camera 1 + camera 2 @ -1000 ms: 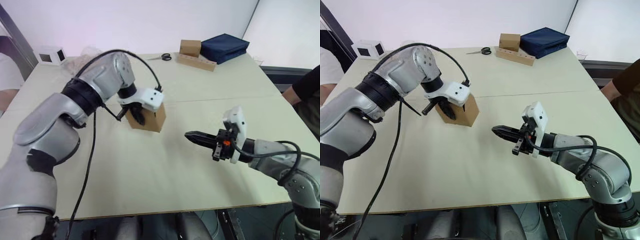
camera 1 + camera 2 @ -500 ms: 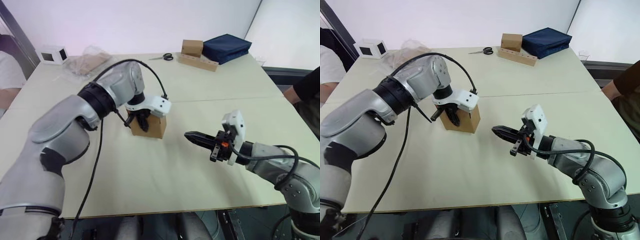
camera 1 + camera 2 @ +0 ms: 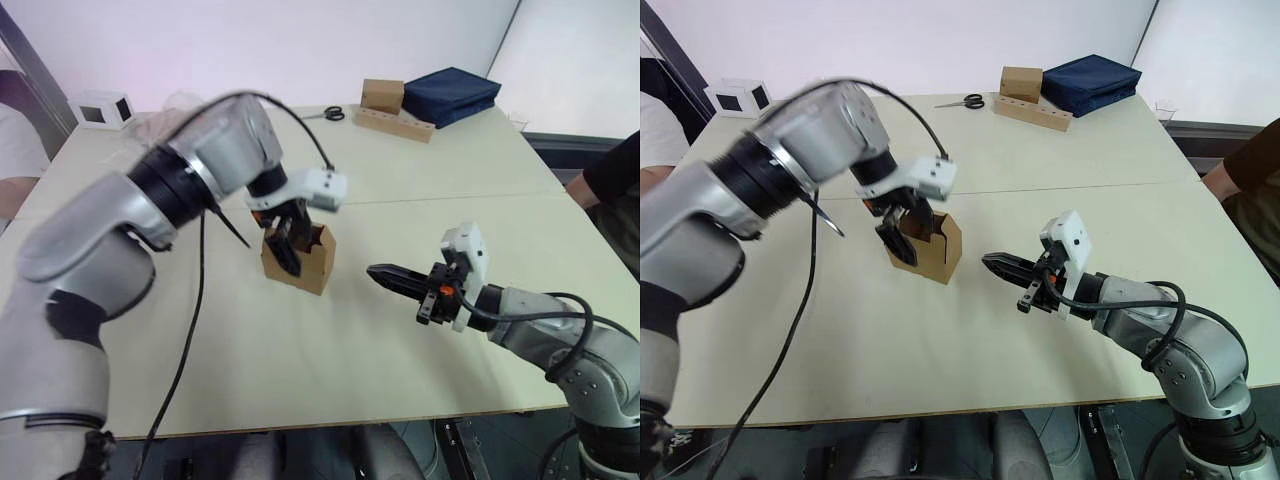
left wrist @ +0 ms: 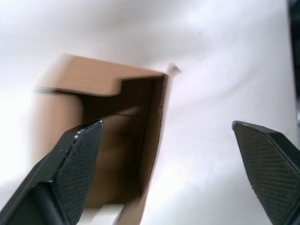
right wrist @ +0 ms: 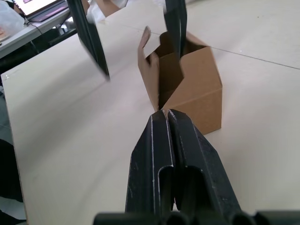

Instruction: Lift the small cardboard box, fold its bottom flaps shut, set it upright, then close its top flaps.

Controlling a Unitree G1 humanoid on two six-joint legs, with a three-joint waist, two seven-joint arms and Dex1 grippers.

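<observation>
Left wrist view: the spread left pincer (image 4: 168, 173) hangs over the open box (image 3: 297, 258).

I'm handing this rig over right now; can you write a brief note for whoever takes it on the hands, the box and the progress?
Left hand: open, fingers spread above the plain brown corrugated cardboard box, one reaching into its open top, not gripping it.
Right hand: shut, holding nothing, hovering over the beige table, pointing at the box from its right.
Box: upright on the table, mid-left.
Done: box set upright; bottom flaps cannot be checked.
Left: close the top flaps, which stand open.
</observation>
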